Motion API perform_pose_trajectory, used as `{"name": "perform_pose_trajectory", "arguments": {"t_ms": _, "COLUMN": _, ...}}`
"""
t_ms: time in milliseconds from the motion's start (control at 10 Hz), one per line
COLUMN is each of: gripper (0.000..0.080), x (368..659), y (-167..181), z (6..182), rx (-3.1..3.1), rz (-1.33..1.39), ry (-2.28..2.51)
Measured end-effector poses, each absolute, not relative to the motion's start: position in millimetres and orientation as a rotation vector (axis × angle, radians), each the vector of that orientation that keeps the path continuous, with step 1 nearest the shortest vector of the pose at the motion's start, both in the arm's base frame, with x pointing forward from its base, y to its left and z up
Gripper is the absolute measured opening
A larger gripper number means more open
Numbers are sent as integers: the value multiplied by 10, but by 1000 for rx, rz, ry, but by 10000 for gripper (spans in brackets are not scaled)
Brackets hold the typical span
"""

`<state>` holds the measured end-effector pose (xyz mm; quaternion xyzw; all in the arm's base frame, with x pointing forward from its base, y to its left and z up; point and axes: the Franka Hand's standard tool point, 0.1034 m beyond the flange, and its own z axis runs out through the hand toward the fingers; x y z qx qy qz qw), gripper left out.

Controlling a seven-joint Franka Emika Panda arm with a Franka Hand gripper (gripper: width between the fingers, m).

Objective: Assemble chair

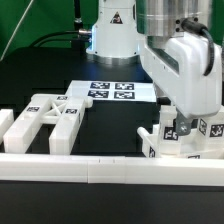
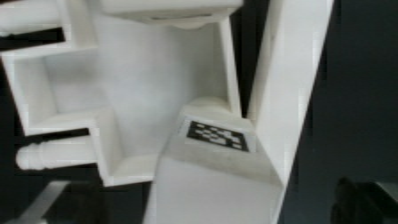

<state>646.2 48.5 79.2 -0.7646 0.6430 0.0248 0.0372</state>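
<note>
White matte plastic chair pieces with square tags (image 1: 180, 140) sit at the exterior view's right, just behind the long white border bar (image 1: 90, 168). The gripper (image 1: 182, 120) hangs low over them, mostly open. A white ladder-like frame (image 1: 48, 118) lies well apart at the left.

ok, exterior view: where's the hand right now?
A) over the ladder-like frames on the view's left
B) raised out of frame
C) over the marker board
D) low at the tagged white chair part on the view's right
D: the hand sits low at the tagged white chair part on the exterior view's right, away from the ladder-like frames and the marker board.
</note>
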Motion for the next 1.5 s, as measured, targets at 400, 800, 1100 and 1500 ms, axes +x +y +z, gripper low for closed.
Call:
{"name": "perform_pose_trajectory", "arguments": {"t_ms": 400, "gripper": 648, "x": 6459, "y": 481, "z": 790, "rx": -2726, "rz": 43, "ry": 1419}}
{"name": "perform_pose_trajectory", "arguments": {"t_ms": 800, "gripper": 648, "x": 6483, "y": 464, "z": 786, "rx": -2887, "rz": -2, "ry": 1041}}
{"name": "perform_pose_trajectory", "arguments": {"t_ms": 1100, "gripper": 648, "x": 6478, "y": 431, "z": 781, "rx": -3041, "rz": -22, "ry": 569}}
{"name": "perform_pose_trajectory", "arguments": {"t_ms": 1500, "gripper": 648, "x": 6482, "y": 395, "z": 782, "rx": -3117, "rz": -34, "ry": 132}}
